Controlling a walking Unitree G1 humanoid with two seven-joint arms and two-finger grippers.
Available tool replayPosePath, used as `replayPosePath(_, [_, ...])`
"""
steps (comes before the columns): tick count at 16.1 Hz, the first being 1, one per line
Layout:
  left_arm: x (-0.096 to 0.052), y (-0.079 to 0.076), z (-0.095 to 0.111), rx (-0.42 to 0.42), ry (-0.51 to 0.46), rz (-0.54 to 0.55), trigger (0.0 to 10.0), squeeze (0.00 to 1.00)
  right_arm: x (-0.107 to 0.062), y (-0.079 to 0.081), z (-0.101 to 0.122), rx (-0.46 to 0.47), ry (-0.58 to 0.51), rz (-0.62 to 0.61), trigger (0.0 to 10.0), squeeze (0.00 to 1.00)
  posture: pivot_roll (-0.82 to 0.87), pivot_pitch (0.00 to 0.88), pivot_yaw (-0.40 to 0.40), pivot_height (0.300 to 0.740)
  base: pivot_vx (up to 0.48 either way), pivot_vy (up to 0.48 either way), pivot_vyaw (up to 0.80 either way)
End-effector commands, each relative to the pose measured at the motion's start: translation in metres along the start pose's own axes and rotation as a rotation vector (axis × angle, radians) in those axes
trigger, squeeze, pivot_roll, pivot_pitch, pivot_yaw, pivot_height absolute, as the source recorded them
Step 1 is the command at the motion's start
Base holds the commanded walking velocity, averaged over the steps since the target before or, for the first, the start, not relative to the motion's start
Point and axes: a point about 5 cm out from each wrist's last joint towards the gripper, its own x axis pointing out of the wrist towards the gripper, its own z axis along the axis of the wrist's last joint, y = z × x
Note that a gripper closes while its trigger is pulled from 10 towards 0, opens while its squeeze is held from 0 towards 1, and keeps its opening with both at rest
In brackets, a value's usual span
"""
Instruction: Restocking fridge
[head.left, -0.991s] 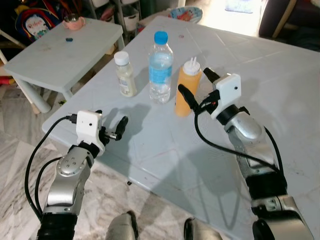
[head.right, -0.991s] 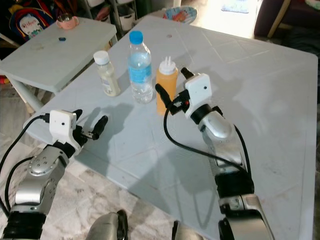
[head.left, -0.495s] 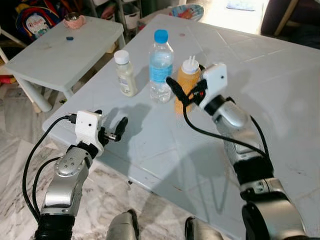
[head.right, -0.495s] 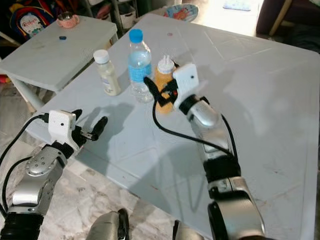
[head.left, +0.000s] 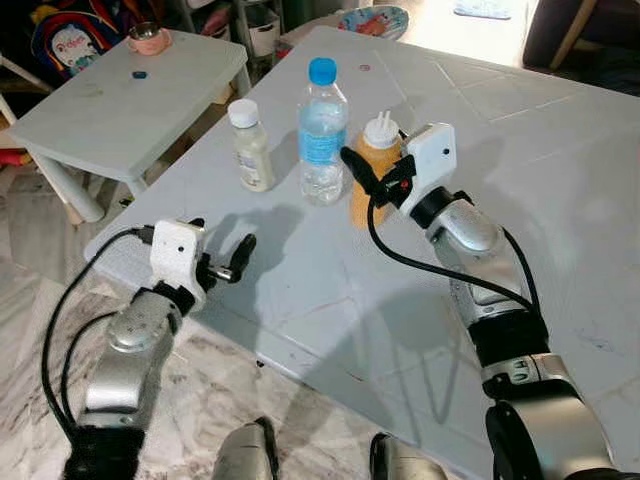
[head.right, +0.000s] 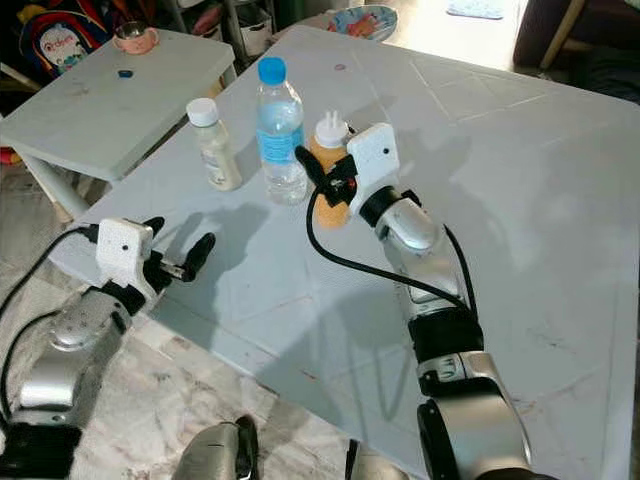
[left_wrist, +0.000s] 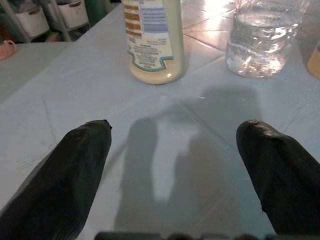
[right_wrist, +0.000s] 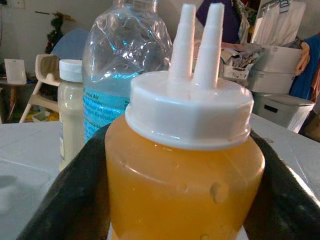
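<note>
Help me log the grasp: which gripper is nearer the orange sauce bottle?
Right. The right gripper straddles the orange sauce bottle, a finger on each side; the left gripper hovers open near the table's edge, well short.

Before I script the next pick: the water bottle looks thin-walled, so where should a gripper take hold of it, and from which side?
Grip the water bottle around its labelled middle, where the wall is straighter and stiffer than the ribbed clear base. Come level from the robot's near side with the left gripper: the cream bottle and orange squeeze bottle, straddled by the right gripper, crowd its flanks.
</note>
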Motion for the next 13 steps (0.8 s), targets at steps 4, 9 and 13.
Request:
replayPosePath(4, [0.001, 0.01, 0.006, 0.017, 0.018, 0.036, 10.0, 0.0, -0.008, 0.0, 0.004, -0.027, 0.009, 0.013, 10.0, 0.0, 0.02, 0.178, 0.069, 0.74, 0.0, 0.0, 0.0])
replayPosePath(9, [0.002, -0.003, 0.003, -0.014, 0.03, 0.013, 10.0, 0.0, -0.018, 0.008, 0.012, -0.039, 0.007, 0.032, 10.0, 0.0, 0.01, 0.163, 0.08, 0.74, 0.0, 0.0, 0.0])
replayPosePath(13, [0.0, -0.003, -0.005, -0.048, 0.043, 0.042, 10.0, 0.0, -0.048, 0.015, 0.006, 0.073, 0.031, -0.073, 10.0, 0.0, -0.01, 0.103, 0.068, 0.74, 0.0, 0.0, 0.0])
